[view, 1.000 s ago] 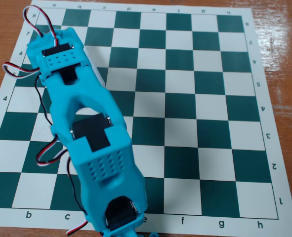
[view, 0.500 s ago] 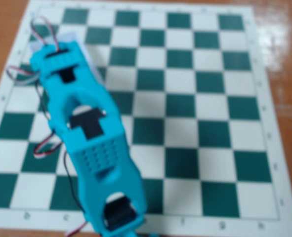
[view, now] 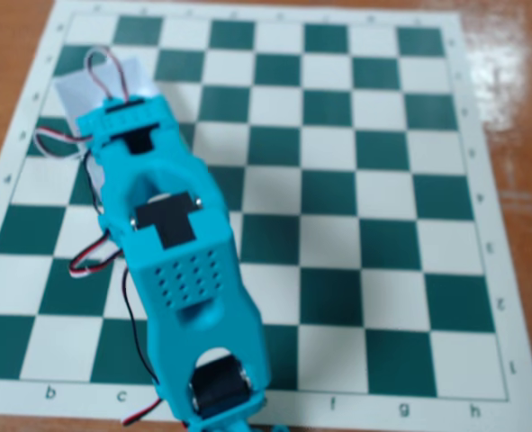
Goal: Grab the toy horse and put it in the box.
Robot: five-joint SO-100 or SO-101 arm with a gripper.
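The turquoise arm [view: 180,270] reaches from the bottom edge up over the left part of the chessboard [view: 383,180] in the fixed view. Its far end [view: 126,117] hangs above the white box [view: 75,93], of which only a corner and a strip of wall show at the upper left. The gripper's fingers are hidden beneath the arm's own body. The toy horse is hidden from view.
Red, white and black wires [view: 103,67] loop out from the arm's far end and left side. The brown wooden table [view: 518,108] surrounds the board. The green and white squares to the right of the arm carry nothing.
The arm's far end has drawn back down the picture, toward the near edge, uncovering more of the white box at the upper left.
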